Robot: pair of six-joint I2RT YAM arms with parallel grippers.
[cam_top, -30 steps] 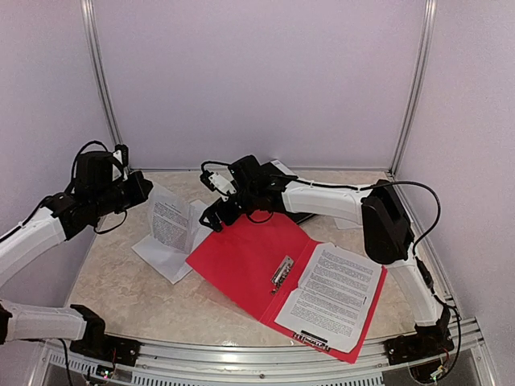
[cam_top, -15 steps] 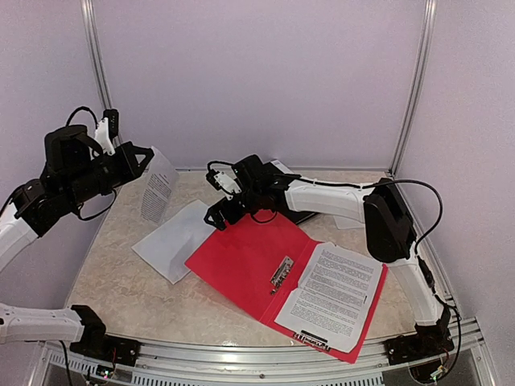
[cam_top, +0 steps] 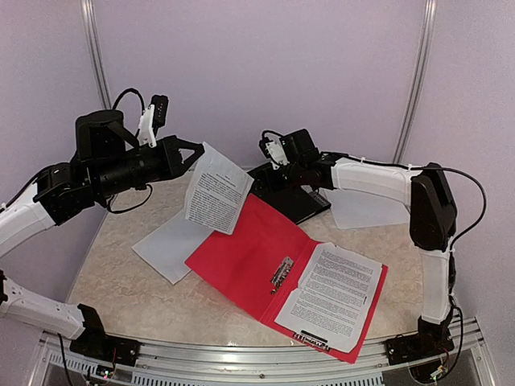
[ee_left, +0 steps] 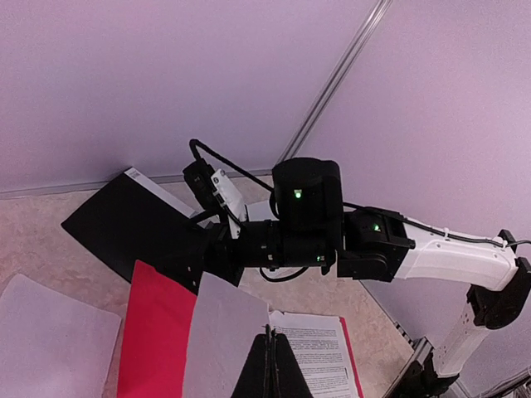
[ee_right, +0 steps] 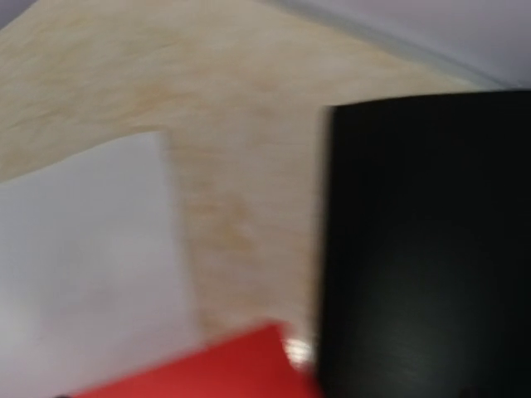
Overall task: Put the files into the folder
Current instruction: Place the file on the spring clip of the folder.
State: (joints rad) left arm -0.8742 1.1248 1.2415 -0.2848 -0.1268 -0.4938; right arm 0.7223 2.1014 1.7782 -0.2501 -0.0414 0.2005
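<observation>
The red folder (cam_top: pixel 241 257) lies open on the table with a metal clip (cam_top: pixel 282 273) at its spine and one printed file (cam_top: pixel 331 293) on its right flap. My left gripper (cam_top: pixel 197 154) is shut on the top edge of another printed file (cam_top: pixel 217 191), which hangs in the air over the folder's left flap. In the left wrist view the shut fingertips (ee_left: pixel 270 352) pinch this sheet (ee_left: pixel 222 332), with the red folder (ee_left: pixel 158 332) below. A blank file (cam_top: pixel 165 245) lies left of the folder. My right gripper (cam_top: pixel 261 178) hovers open over a black folder (cam_top: pixel 294 199), holding nothing.
Another white sheet (cam_top: pixel 362 211) lies at the back right, beside the black folder. The blurred right wrist view shows the black folder (ee_right: pixel 423 240), a red corner (ee_right: pixel 216 369) and a white sheet (ee_right: pixel 83 265). Enclosure walls and posts ring the table.
My left gripper has lifted the printed sheet up and to the right, over the red folder. My right arm has pulled back from the folder's far corner to above the black folder.
</observation>
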